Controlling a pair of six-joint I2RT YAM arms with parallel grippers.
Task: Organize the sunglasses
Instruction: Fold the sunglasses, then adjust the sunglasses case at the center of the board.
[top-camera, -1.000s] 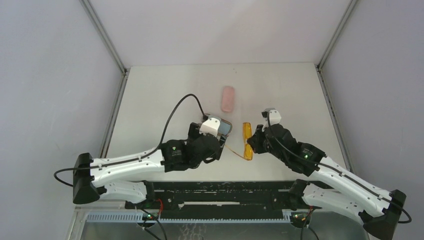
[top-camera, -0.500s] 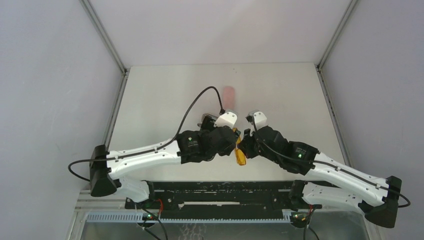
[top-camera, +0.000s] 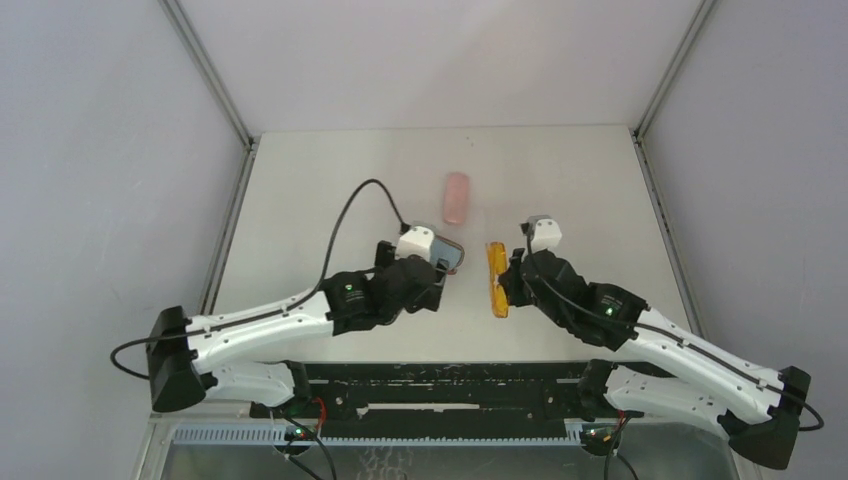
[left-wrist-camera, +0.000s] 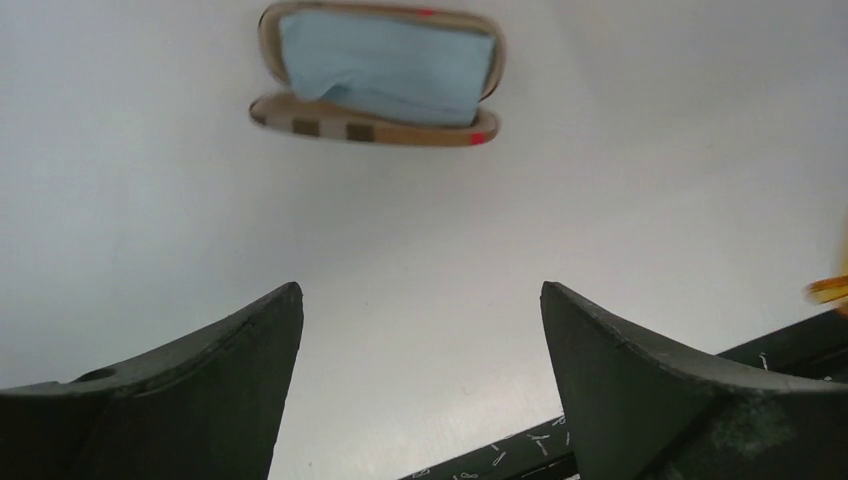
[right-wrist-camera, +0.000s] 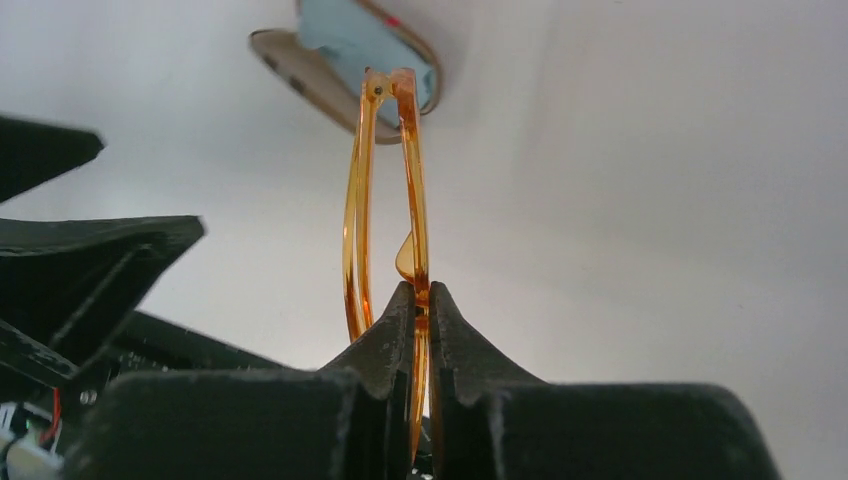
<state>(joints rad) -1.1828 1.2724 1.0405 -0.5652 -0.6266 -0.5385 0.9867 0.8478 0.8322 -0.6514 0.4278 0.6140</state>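
The orange sunglasses (top-camera: 495, 281) hang folded and on edge just above the table centre, with my right gripper (top-camera: 506, 284) shut on their frame. The right wrist view shows the thin translucent frame (right-wrist-camera: 408, 200) pinched between the fingertips of that gripper (right-wrist-camera: 420, 296), one arm lying close along the front. My left gripper (top-camera: 437, 278) stands open and empty a little to the left of them, beside the brown case (top-camera: 451, 256). In the left wrist view its fingers (left-wrist-camera: 250, 350) are wide apart over bare table.
The brown checked case (left-wrist-camera: 378, 128) lies open with a light-blue cloth (left-wrist-camera: 385, 68) inside, just ahead of the left gripper. A closed pink case (top-camera: 456, 197) lies farther back. A black rail (top-camera: 450, 385) runs along the table's near edge.
The left gripper swung right to the sunglasses, then drew back left, still open. The arm that stuck out to the left now lies folded against the frame. The right gripper stayed shut.
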